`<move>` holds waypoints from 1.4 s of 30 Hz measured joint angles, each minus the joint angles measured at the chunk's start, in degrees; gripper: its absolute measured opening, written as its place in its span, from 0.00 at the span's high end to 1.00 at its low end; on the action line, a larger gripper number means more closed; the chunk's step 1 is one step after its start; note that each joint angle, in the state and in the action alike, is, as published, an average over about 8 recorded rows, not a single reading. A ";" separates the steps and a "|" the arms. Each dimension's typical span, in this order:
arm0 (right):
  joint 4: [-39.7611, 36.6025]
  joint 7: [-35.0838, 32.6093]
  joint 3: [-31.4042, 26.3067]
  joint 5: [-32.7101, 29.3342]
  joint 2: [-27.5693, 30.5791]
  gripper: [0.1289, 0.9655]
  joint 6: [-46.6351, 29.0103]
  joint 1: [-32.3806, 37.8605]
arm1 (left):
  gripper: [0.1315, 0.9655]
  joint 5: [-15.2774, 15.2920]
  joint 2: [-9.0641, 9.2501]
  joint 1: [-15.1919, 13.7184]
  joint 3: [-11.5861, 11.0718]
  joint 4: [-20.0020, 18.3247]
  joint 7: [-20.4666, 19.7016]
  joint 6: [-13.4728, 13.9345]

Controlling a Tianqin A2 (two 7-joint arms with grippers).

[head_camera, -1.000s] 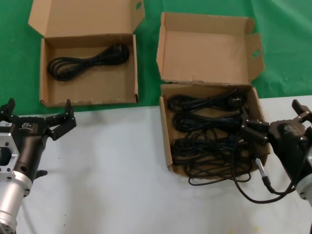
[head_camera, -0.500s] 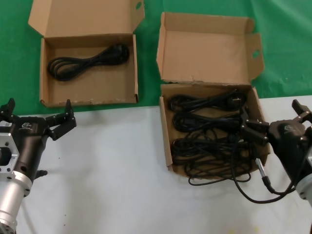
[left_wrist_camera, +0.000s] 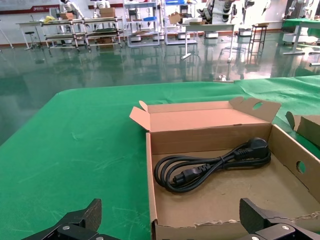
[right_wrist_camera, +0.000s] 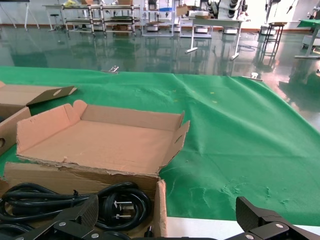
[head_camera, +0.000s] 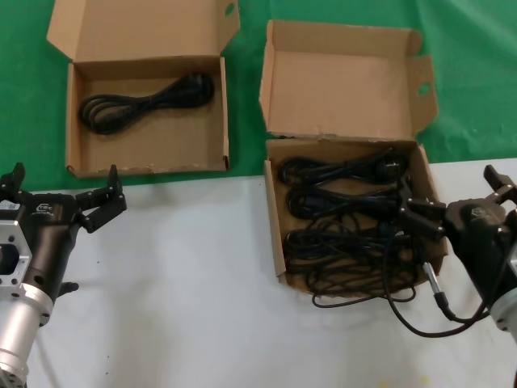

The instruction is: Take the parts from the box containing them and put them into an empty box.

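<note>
The box containing the parts [head_camera: 274, 230] stands at centre right with its lid [head_camera: 343, 85] up, its hinge edge ragged. Several black cords [head_camera: 347, 226] fill it, and one loop [head_camera: 355, 301] spills over the front wall. The neater box [head_camera: 73, 121] at back left holds one coiled cord [head_camera: 145, 101]. My right gripper [head_camera: 452, 194] hovers open at the full box's right wall, nothing between its fingers. In the right wrist view, plugs and coils [right_wrist_camera: 112, 202] lie just beyond that gripper [right_wrist_camera: 170, 215]. My left gripper [head_camera: 65, 184] is open, in front of the neater box [left_wrist_camera: 150, 170], facing its cord [left_wrist_camera: 215, 162].
A green cloth [head_camera: 24, 97] covers the back of the table and a white surface [head_camera: 186, 283] the front. My own black cable with a metal tip [head_camera: 436, 293] hangs by the right wrist, near the full box's front right corner.
</note>
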 joint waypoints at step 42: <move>0.00 0.00 0.00 0.00 0.00 0.00 0.00 0.00 | 0.00 0.00 0.00 0.00 0.00 0.00 0.00 0.00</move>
